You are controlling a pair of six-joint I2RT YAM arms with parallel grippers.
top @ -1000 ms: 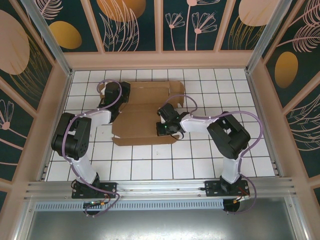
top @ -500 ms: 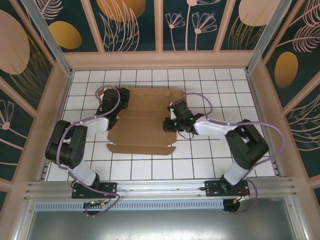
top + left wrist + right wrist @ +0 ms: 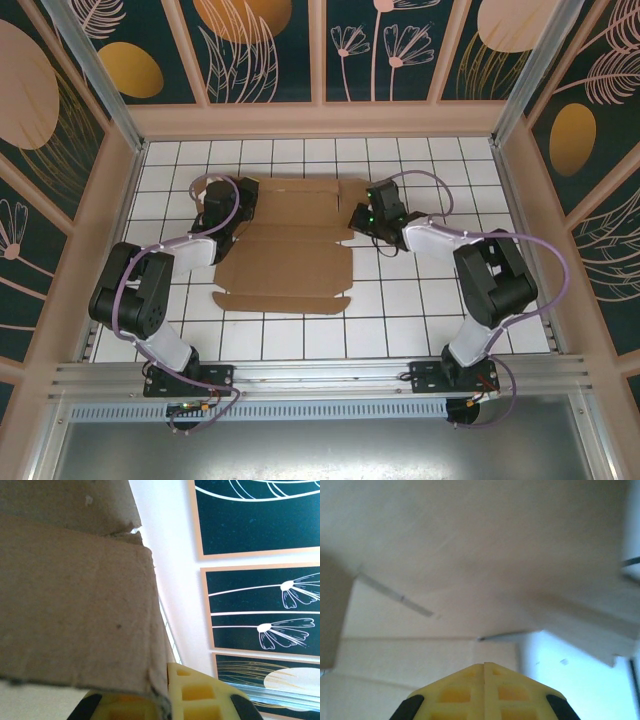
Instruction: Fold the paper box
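Note:
The paper box lies opened out as a flat brown cardboard blank on the white tiled floor, its near flap creased along the front. My left gripper sits at the blank's far left edge. In the left wrist view its yellow fingers are shut, with a raised flap of the paper box running into the seam between them. My right gripper is at the far right edge of the blank. Its jaws are shut with nothing between them, just above the paper box.
The tiled floor has free room to the right of and in front of the blank. Patterned wall panels close in the back and sides. An aluminium rail with both arm bases runs along the near edge.
My right gripper has moved from the blank's near right part up and right to its far right edge. The blank has spread flatter and its near edge has slid toward me. The left gripper moved slightly toward me.

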